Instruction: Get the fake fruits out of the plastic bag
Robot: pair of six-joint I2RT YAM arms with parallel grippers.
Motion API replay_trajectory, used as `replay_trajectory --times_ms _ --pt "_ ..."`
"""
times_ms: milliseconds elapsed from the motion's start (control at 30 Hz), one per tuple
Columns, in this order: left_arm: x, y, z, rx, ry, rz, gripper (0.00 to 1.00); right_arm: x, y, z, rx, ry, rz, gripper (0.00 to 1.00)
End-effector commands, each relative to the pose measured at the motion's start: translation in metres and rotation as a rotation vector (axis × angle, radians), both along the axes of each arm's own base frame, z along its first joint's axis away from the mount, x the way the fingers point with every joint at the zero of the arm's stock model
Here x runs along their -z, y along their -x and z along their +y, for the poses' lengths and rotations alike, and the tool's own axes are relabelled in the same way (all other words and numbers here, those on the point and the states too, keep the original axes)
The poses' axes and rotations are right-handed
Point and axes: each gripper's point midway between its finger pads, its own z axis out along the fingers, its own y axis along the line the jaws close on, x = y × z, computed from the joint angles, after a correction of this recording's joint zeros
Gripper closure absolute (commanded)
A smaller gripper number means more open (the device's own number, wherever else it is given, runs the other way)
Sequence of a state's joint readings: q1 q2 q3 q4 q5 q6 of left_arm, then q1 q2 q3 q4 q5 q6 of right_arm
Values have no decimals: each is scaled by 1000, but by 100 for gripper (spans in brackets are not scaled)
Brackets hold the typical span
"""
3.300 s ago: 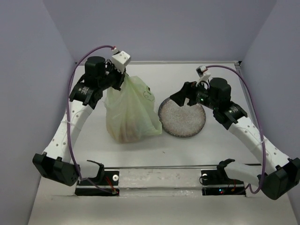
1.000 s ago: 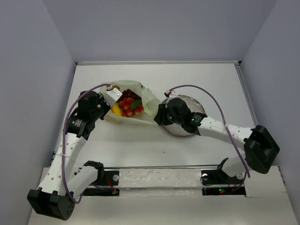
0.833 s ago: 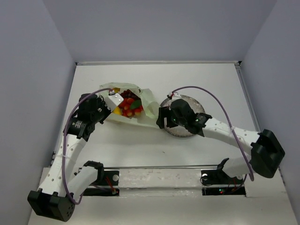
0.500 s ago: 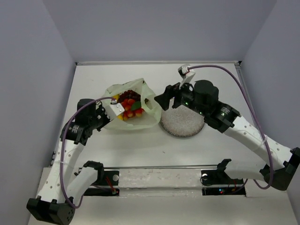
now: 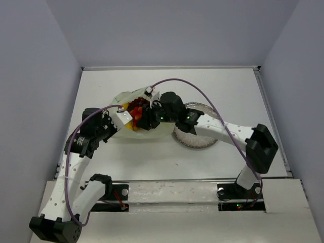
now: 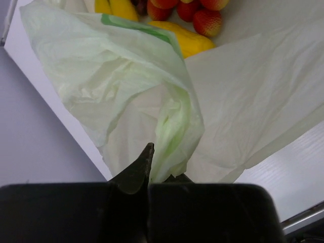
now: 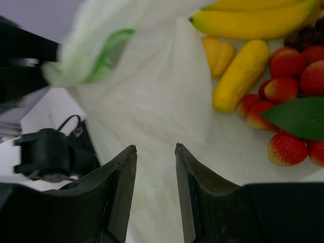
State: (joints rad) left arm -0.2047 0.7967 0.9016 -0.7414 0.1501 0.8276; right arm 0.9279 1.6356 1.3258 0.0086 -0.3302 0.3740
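Seen from above, the left tool (image 5: 123, 117) grips the near rim of the plastic bag (image 5: 125, 97), which lies open-mouthed on the bench (image 5: 217, 91). The right tool (image 5: 143, 119) reaches into that mouth over the fake fruits (image 5: 135, 107), with the plate (image 5: 205, 143) back beside its forearm.

At the left wrist, the left tool (image 6: 152, 167) is clamped tight on a bunched fold of bag (image 6: 116, 86). The fruits (image 6: 190, 43) lie ahead, beyond the fold.

At the right wrist, the right tool (image 7: 156, 152) shows only a narrow gap with nothing in it and bare bag film (image 7: 152, 96) beneath. The yellow oblong fruit (image 7: 240, 76) lies ahead and to its right, the red pieces (image 7: 283, 148) farther right. It likely needs to spread wider, shift right, and close across the oblong fruit's short width without catching film.
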Motion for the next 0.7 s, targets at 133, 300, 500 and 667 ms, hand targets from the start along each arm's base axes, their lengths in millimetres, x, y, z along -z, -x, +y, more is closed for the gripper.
replay_trajectory --times_ms 133,300,500,667 --pt "-1 -12 33 -238 -10 -101 100 115 -58 -4 240 304 -3 62" --pt "-7 -15 29 -237 22 -110 93 166 -13 -13 188 502 -132 65" --pt "26 -5 38 -214 -81 -4 75 192 3 -46 290 590 -117 57" --pt "29 -9 31 -185 -68 12 75 170 -20 -46 376 601 -201 31"
